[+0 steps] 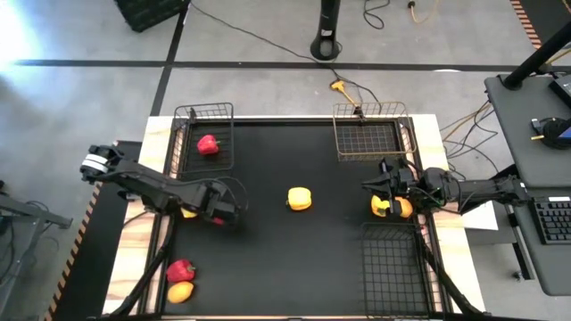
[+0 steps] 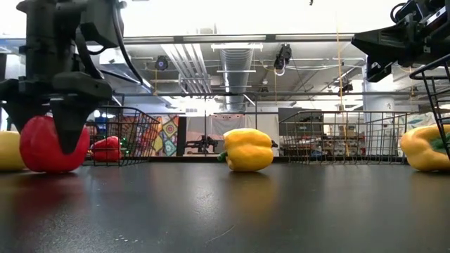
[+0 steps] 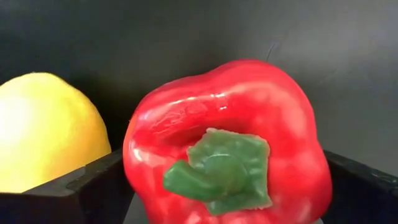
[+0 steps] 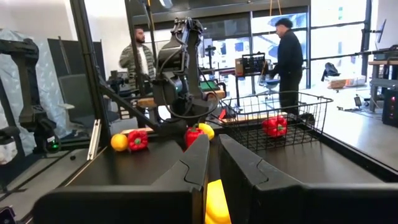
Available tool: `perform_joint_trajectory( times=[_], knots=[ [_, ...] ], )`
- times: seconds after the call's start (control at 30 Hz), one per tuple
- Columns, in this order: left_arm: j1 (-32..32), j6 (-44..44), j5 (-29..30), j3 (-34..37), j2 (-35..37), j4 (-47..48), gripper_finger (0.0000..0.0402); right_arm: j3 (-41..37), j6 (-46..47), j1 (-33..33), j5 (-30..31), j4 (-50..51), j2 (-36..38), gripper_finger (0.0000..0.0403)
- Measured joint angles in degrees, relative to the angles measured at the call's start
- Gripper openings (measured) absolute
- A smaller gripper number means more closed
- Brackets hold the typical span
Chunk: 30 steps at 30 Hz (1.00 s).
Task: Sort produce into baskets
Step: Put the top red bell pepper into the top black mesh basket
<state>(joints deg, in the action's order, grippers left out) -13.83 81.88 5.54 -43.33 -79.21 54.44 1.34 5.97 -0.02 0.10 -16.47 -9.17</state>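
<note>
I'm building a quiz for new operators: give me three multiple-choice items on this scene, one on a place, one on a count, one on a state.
1. Where is the only basketed pepper?
A tan basket
B far-left black basket
C near-right black basket

2. How many baskets stand on the table?
A two
B three
C four

3. What is the left gripper doing?
A open around a red pepper
B shut on a yellow pepper
C parked, empty

Answers:
1 B: the basketed red pepper lies in the black basket.
2 B: that one, the tan basket, the near-right basket.
3 A: the left gripper straddles the red pepper.

I see a glossy red pepper (image 3: pixel 227 146) with green stem, a yellow fruit (image 3: pixel 43 127), and a black tabletop (image 1: pixel 294 259).
</note>
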Motion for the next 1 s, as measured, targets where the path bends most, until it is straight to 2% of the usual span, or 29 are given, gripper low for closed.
perform_joint_trajectory(
  times=[0.23,0.4,0.53,0.63,0.77,0.87,0.93,1.0],
  knots=[
    [0.6,-1.1,0.9,0.0,-0.2,-0.1,0.0349,0.0,0.0,0.0,0.0,0.0,0.0,0.0029],
    [0.3,-5.6,3.0,-2.3,0.0,0.7,0.0345,0.0,0.0,0.0,0.0,0.0,0.0,0.0029],
    [-0.6,-9.7,6.4,-10.9,0.8,6.5,0.0345,0.0,0.0,0.0,0.0,0.0,0.0,0.0029],
    [-0.9,-13.2,10.4,-20.6,0.9,13.0,0.0345,0.0,0.0,0.0,0.0,0.0,0.0,0.0029],
    [-0.2,-15.2,25.3,-34.0,0.9,23.1,0.0344,0.0,0.0,0.0,0.0,0.0,0.0,0.0029],
    [3.0,-16.2,32.9,-41.7,0.9,31.3,0.0344,0.0,0.0,0.0,0.0,0.0,0.0,0.0029],
    [6.8,-17.4,33.9,-45.0,0.9,35.4,0.0344,0.0,0.0,0.0,0.0,0.0,0.0,0.0029],
    [11.8,-20.1,32.8,-45.8,1.7,35.2,0.0344,0.0,0.0,0.0,0.0,0.0,0.0,0.0029]
  ],
)
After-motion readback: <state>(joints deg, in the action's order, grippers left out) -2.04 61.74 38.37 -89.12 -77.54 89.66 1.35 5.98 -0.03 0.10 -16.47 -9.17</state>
